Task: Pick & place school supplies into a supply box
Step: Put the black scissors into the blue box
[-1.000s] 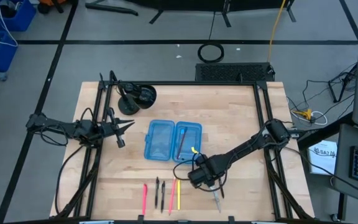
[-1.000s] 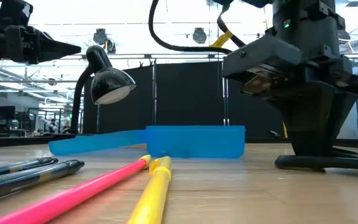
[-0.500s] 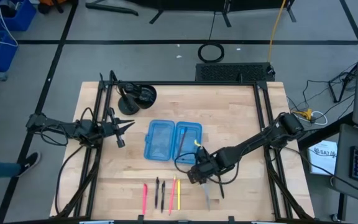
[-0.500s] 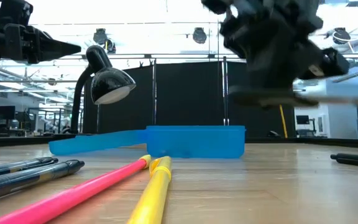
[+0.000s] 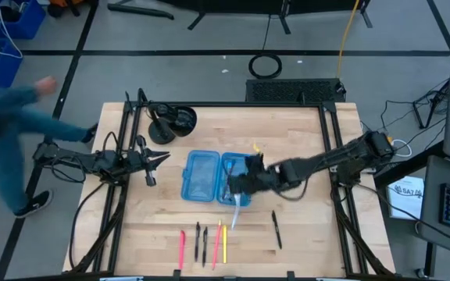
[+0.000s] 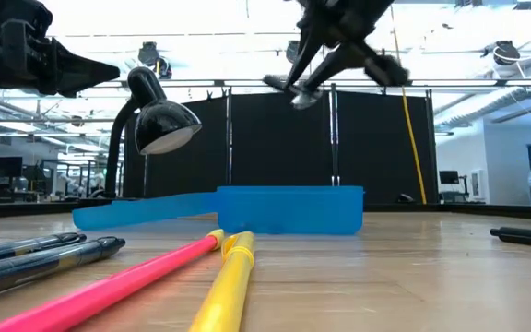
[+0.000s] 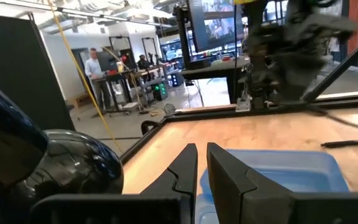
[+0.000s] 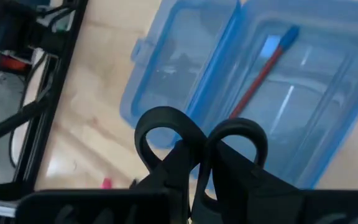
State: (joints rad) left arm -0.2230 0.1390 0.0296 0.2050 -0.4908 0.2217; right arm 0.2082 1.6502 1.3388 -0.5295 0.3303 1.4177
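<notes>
The supply box point(image 5: 217, 176) lies open on the table, two light-blue halves side by side, with a brown pencil point(image 8: 263, 68) in its right half. My right gripper point(image 5: 242, 186) hangs above that half, shut on small scissors point(image 8: 197, 140) with black handles. Several pens and pencils point(image 5: 204, 243) lie along the near edge, and a black pen point(image 5: 276, 230) lies right of them. My left gripper point(image 5: 159, 158) is slightly open and empty, held level above the table's left side. My right gripper pinches the scissors between its two fingers where the two handle loops meet point(image 8: 197, 149). The loops stick out past the fingertips. The fingers slant down from the table's right. The silver blades point(image 5: 236, 212) point toward the near edge, and the scissors are lifted clear above the box.
A black desk lamp point(image 5: 172, 122) stands at the far left of the table, left of the box's far end. A person point(image 5: 6, 140) moves beside the table's left edge. Bare wood lies right of the box.
My right gripper has risen from the table by the near edge and swung toward the far edge and left, ending above the box's right half. The scissors came up with it, lifted clear of the table. A person has come in at the left.
</notes>
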